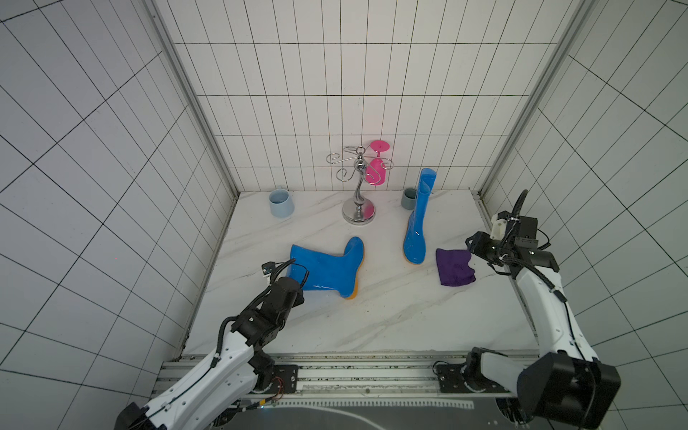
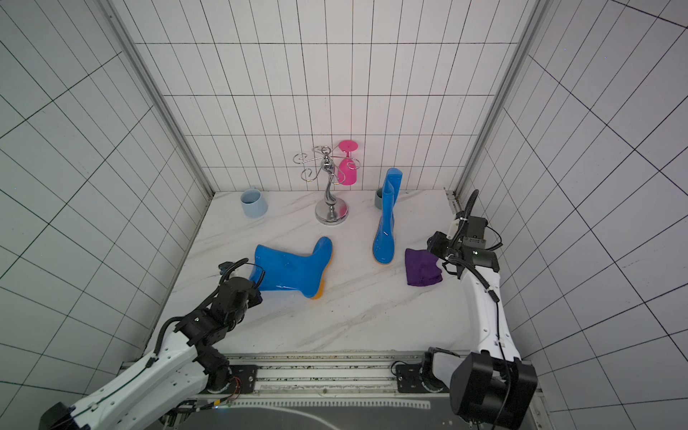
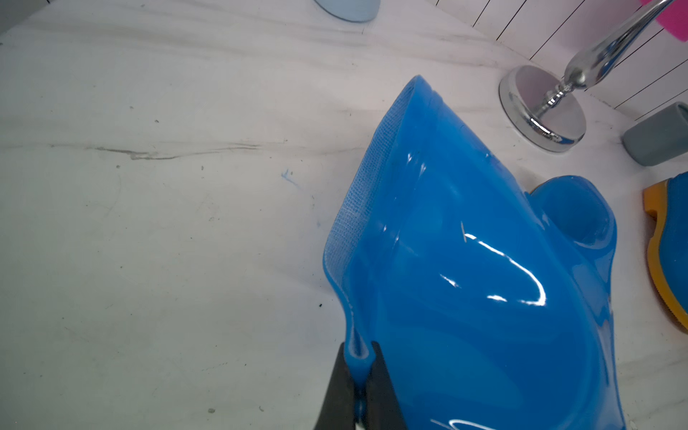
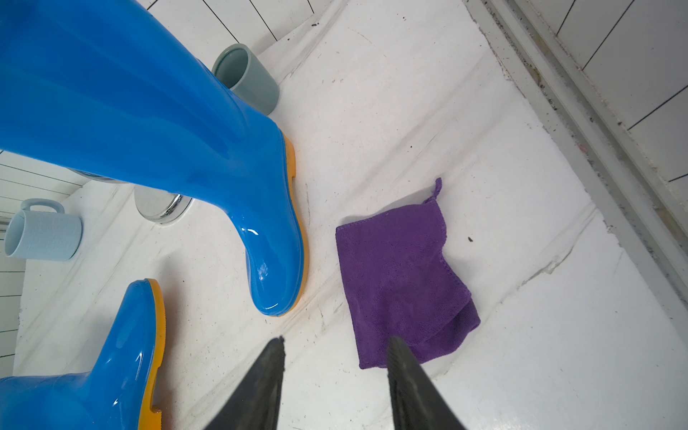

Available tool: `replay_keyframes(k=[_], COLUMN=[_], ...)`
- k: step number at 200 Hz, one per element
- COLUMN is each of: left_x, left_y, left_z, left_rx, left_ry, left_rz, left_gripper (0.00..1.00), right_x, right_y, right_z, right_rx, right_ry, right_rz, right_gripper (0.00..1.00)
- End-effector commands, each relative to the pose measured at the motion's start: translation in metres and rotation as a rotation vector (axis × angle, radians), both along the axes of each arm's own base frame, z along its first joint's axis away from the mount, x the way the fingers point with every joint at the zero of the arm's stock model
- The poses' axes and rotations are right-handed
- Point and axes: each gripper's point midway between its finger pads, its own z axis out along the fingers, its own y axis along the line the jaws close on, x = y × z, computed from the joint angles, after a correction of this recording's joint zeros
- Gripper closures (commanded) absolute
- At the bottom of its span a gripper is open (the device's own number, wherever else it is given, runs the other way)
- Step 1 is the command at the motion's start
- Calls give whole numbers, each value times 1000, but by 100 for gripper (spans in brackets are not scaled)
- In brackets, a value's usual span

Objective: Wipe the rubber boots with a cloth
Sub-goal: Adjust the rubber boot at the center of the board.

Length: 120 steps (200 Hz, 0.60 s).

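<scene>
1. So far, in my judgement, no wiping is done: the cloth (image 1: 455, 267) is not picked up and it touches neither boot.
2. At the left, the left hand (image 3: 357, 346) is closed tightly on the rim of the shaft of one boot (image 1: 327, 266). This boot is held on its side just off the table (image 1: 372, 320).
3. More to the right, the standing boot (image 1: 419, 223) is upright and nobody holds it. Its foot is just beside the cloth, apart from it.
4. The cloth lies partly folded on the table, between the standing boot and the right hand (image 4: 337, 338).
5. The right hand hangs over the near edge of the cloth, its fingers about half apart with nothing between them. Neither tip touches the fabric.
6. What is left, I think: to take the cloth and to rub both boots.
7. The table is white marble-look with grey veins and small dark specks. At its back stand a light-blue mug (image 1: 281, 203), a chrome stand (image 1: 358, 190) with a pink glass (image 1: 376, 167) hanging, and a grey cup (image 1: 408, 198).
8. White tiled walls (image 1: 335, 93) close the table on three sides.
</scene>
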Motion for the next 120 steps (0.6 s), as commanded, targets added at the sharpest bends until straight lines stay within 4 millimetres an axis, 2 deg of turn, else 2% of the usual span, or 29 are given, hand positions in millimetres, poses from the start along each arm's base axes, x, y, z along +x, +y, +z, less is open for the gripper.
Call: replay_keyframes(k=[1, 22, 41, 58, 96, 120], left_x=[4, 1, -3, -3, 2, 10], left_y=[-4, 9, 23, 26, 19, 10], left_z=[-21, -46, -56, -55, -49, -44], left_rx=[-76, -142, -186, -210, -223, -228], left_ry=[78, 169, 188, 161, 119, 104], left_rz=[4, 39, 83, 88, 39, -21], left_gripper=[100, 100, 100, 100, 100, 100], right_x=[-4, -3, -1, 0, 1, 0], right_y=[-1, 0, 0, 1, 3, 12], right_z=[-21, -23, -25, -27, -34, -46], right_rx=[29, 35, 38, 45, 45, 25], right_ry=[43, 44, 47, 53, 68, 109], right_rz=[-9, -10, -12, -9, -7, 12], right_gripper=[53, 53, 53, 53, 53, 53])
